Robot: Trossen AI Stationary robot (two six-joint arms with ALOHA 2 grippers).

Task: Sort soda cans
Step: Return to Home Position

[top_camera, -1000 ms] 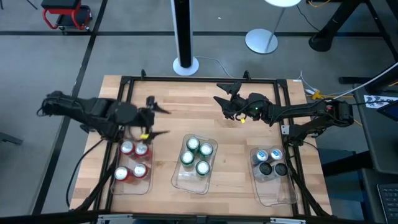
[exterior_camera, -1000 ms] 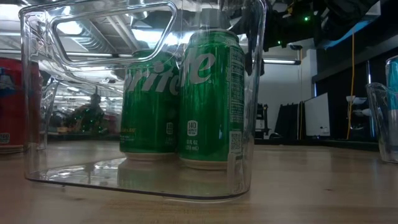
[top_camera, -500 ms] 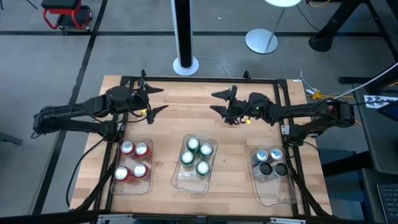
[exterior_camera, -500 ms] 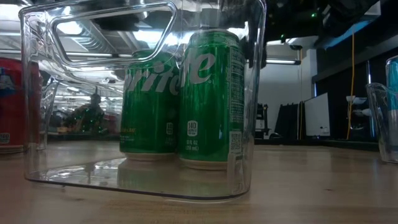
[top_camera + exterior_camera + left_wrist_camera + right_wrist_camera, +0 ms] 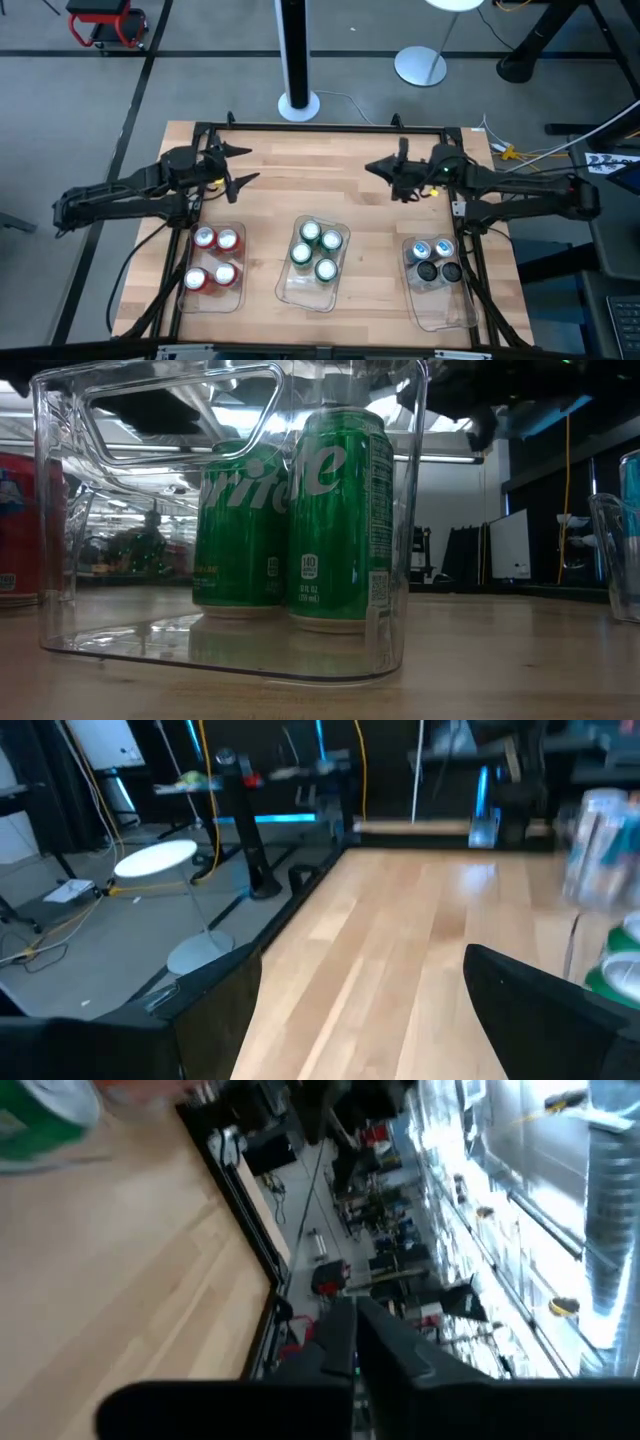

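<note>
Three clear trays stand along the table's near half. The left tray [image 5: 196,292] has several red soda cans [image 5: 213,257], the middle tray [image 5: 303,294] several green ones [image 5: 316,250], the right tray [image 5: 443,305] silver-blue and dark ones [image 5: 433,260]. The low view shows the green cans [image 5: 335,510] upright on the middle tray's floor. My left gripper [image 5: 240,165] hovers open over bare wood beyond the red cans, its fingers wide apart [image 5: 370,1020]. My right gripper [image 5: 375,168] is shut and empty above the table's far right part, its fingers together [image 5: 355,1335].
A black frame [image 5: 320,128] runs along the table's far edge and down both sides. A white lamp base [image 5: 420,66] and a pole foot [image 5: 297,103] stand on the floor behind. Bare wood [image 5: 310,180] lies between the two grippers.
My left gripper has drawn back from above the red cans' tray toward the far edge, staying open. My right gripper has shut with nothing in it, turned, and pulled back toward the table's right edge. The cans and trays have stayed put.
</note>
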